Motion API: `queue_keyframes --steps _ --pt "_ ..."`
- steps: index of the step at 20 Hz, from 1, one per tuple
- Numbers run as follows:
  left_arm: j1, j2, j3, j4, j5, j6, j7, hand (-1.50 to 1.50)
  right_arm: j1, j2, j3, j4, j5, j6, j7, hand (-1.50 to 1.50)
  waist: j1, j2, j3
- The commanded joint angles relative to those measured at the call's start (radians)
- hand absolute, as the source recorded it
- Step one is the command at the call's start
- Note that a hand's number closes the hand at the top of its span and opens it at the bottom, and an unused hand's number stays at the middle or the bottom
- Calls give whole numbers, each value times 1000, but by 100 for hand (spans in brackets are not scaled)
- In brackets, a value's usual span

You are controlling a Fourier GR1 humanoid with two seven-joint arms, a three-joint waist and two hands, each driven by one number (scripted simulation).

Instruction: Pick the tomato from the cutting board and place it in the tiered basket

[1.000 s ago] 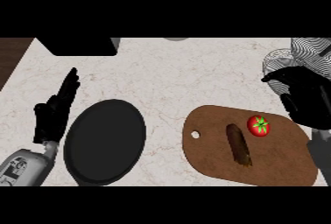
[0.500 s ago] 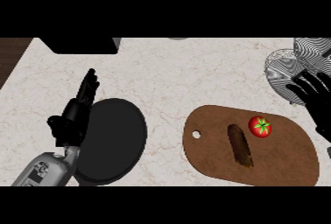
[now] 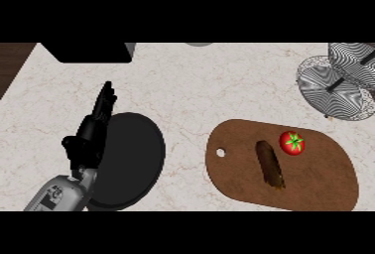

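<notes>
One hand is showing, the left hand [image 3: 89, 136], resting straight-fingered by the black plate [image 3: 135, 158], while the tomato [image 3: 292, 143] is sitting on the cutting board [image 3: 322, 183] beside a brown oblong food [image 3: 270, 163], where a glancing touch is risking rolling it away.

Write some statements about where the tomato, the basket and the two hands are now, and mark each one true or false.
1. The tomato lies on the cutting board. True.
2. The tiered basket stands at the view's left. False: it stands at the upper right.
3. The left hand holds the tomato. False: it is open at the black plate's left edge, holding nothing.
4. The right hand is out of view. True.
</notes>
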Motion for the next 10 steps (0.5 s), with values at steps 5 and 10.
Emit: queue_keyframes --steps 5,10 --pt "11 -24 -15 4 -19 17 -2 0 -79 -157 -68 -333 433 52 -85 -150 -7 -7 -1" --pt "-12 -28 -11 19 -46 25 11 0 6 -53 -33 -532 748 -49 -170 -150 -12 -3 0"
